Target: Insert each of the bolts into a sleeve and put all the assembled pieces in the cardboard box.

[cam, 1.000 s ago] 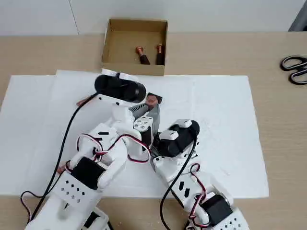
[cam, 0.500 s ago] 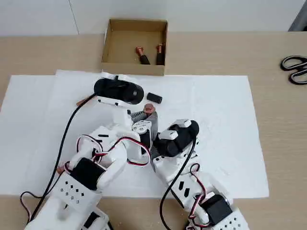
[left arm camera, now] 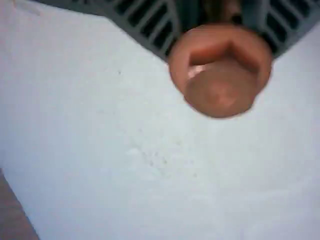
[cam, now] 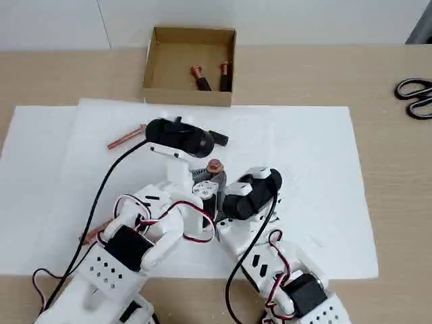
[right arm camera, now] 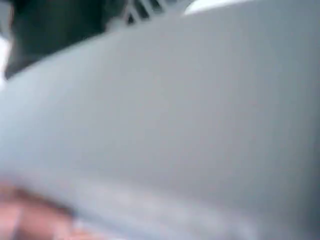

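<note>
Gripping a copper bolt by its shank, the left arm's fingers sit closed on either side of it. The broad head faces the left wrist camera, with white paper beneath. In the high view this bolt stands roughly upright near the middle of the paper sheet, between the two arms' wrists. The right arm lies just beside it, its end close against the left arm. Whether its grip is wide or narrow I cannot tell: its wrist view gives a grey blur with a hint of copper at one corner.

A black sleeve lies on the paper, apart from the held bolt and on the box side of it, just beside the left arm's black camera housing. A second bolt lies loose on the paper at the other side of that housing. A third bolt pokes out beside the left arm's cable. The cardboard box stands on the wooden surface just beyond the paper's far edge. Inside it lie two assembled pieces side by side. Scissors rest at the right of the high view.
</note>
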Tool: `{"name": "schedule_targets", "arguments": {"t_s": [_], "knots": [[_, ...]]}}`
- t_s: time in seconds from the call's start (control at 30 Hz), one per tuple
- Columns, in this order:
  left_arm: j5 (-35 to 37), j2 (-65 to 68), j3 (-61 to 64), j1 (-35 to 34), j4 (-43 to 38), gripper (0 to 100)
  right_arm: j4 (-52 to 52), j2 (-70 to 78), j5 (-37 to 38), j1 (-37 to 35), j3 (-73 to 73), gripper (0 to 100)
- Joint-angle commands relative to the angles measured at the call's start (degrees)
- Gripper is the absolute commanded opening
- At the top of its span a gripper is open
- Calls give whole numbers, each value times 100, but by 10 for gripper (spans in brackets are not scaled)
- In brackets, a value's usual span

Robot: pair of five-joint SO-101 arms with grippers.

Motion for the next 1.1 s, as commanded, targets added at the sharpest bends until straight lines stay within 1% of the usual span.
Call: {"name": "schedule_targets", "arguments": {"t_s": [0.0,0.07,0.23,0.33,0.43,0.5,0.6,0.77,0.87,0.97,1.07], "knots": [[-70,-88,-40,9,281,5,-40,-110,-18,-22,-88,3],[-79,-88,-40,18,404,5,-40,-110,-18,-22,-88,3],[-79,-88,-224,18,422,13,-40,-110,-18,-22,-79,3],[-62,-88,-453,-9,545,88,-40,-110,-18,-22,-79,3],[-62,-88,-716,-18,949,192,-40,-110,-18,-22,-79,3],[-62,-88,-919,-18,1257,234,-40,-110,-18,-22,-79,3],[-70,-88,-1191,-18,1679,257,-40,-110,-9,-22,-70,3],[-149,-88,-1525,-26,2277,257,-40,-110,-9,-22,-70,3],[-756,-88,-1631,-26,2532,257,-40,-110,-9,-22,-70,3],[-1547,-97,-1657,-53,2743,257,-40,-110,-9,-22,-70,3],[-2303,-97,-1675,-642,2998,257,-40,-48,9,13,0,3]]}}
